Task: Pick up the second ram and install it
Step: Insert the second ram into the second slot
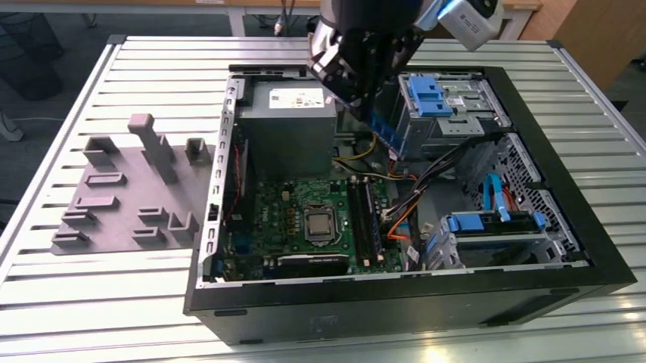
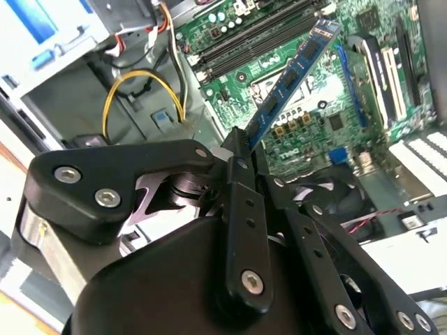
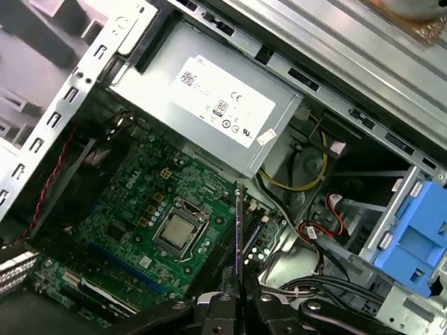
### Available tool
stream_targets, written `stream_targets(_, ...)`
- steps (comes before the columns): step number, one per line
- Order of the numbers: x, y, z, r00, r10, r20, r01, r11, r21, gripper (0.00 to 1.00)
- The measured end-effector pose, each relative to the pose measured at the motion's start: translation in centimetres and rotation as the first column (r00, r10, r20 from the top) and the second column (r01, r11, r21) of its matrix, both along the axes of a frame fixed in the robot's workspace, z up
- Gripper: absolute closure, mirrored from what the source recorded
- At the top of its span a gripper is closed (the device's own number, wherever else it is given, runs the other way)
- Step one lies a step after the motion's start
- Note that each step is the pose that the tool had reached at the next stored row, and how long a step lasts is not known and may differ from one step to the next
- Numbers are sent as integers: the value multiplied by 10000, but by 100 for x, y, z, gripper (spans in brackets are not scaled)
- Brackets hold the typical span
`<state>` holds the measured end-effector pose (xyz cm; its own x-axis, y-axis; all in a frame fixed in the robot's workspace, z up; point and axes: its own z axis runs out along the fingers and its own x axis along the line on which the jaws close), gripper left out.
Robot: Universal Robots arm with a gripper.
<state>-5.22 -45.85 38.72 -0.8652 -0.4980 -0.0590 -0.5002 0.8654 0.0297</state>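
Second wrist view, second ram (image 2: 293,77) pinched in hand (image 2: 241,143), seemingly above motherboard (image 2: 314,125)

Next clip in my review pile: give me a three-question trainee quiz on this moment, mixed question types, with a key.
1. True or false: the gripper is shut on the thin blue-green memory stick.
2. The stick is: A) seated in a black slot rail, B) held in the air above the green motherboard, C) lying on the grey slotted holder.
3. Fill in: the silver box with the white label beside the motherboard, inside the open black computer case, is the ____ supply.

Key: 1 true; 2 B; 3 power.
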Motion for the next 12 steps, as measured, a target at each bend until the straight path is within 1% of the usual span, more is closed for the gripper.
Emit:
stream_targets(3, 0, 0, -4, 9986, -520, 0, 520, 9986, -2, 86)
stream_targets(5, 0, 0, -7, 9962, -871, 0, 871, 9962, -3, 86)
stream_targets(8, 0, 0, -14, 9901, -1407, 0, 1407, 9901, -4, 86)
stream_targets(12, 0, 0, -22, 9783, -2073, 0, 2073, 9783, -4, 86)
